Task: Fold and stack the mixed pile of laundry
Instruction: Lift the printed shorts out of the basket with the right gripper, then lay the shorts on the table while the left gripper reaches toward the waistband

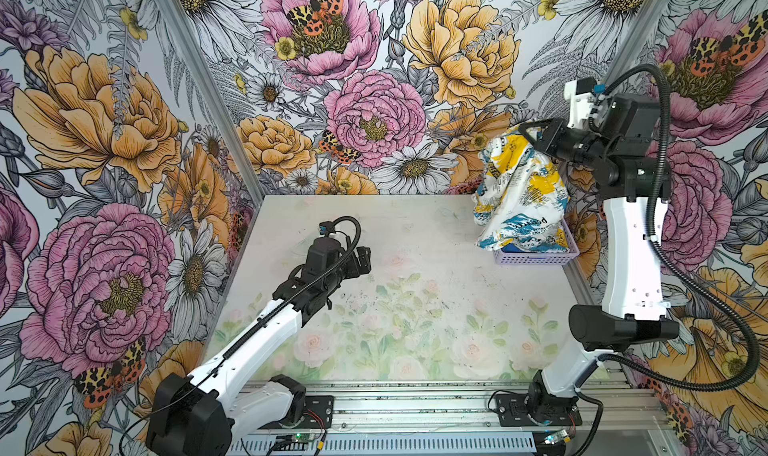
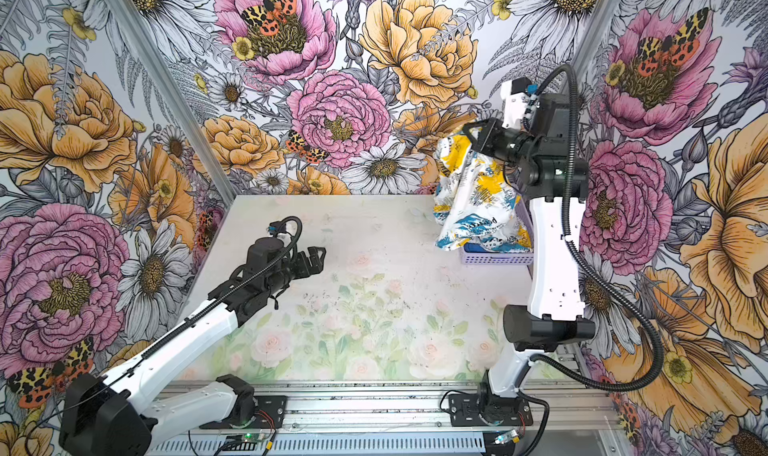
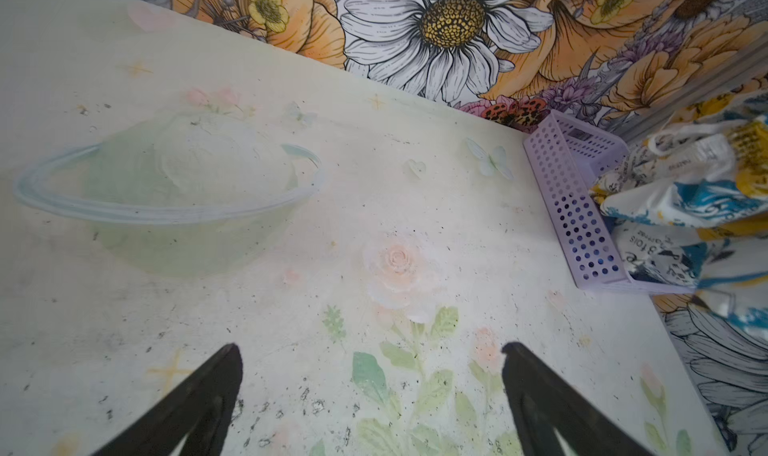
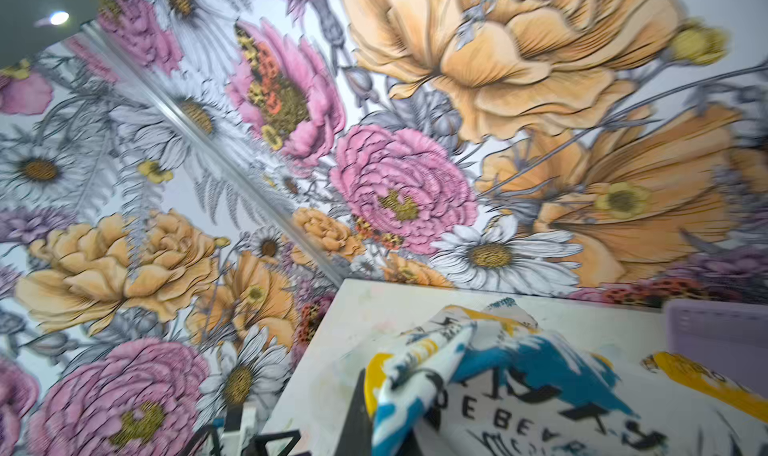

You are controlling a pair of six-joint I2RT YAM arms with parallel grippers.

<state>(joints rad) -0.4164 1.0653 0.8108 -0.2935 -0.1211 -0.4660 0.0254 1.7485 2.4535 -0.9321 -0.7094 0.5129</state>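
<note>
The white garment [image 1: 519,192] [image 2: 478,196] with black text and yellow and blue splashes hangs bunched from my right gripper [image 1: 527,136] [image 2: 473,134], which is shut on its top, raised at the far right. Its lower end still rests in the lavender basket [image 1: 536,259] [image 2: 494,260]. A patch of the royal blue T-shirt [image 1: 512,248] shows inside the basket under it. The right wrist view shows the printed cloth [image 4: 519,375] draped over a dark finger [image 4: 357,412]. My left gripper [image 1: 363,258] [image 2: 316,258] [image 3: 372,350] hovers open over the table's middle left, holding nothing.
The table [image 1: 415,308] has a pale floral surface with floral walls on three sides. The basket [image 3: 569,192] stands in the far right corner against the wall. The arm bases sit on the metal rail [image 1: 415,408] along the front edge.
</note>
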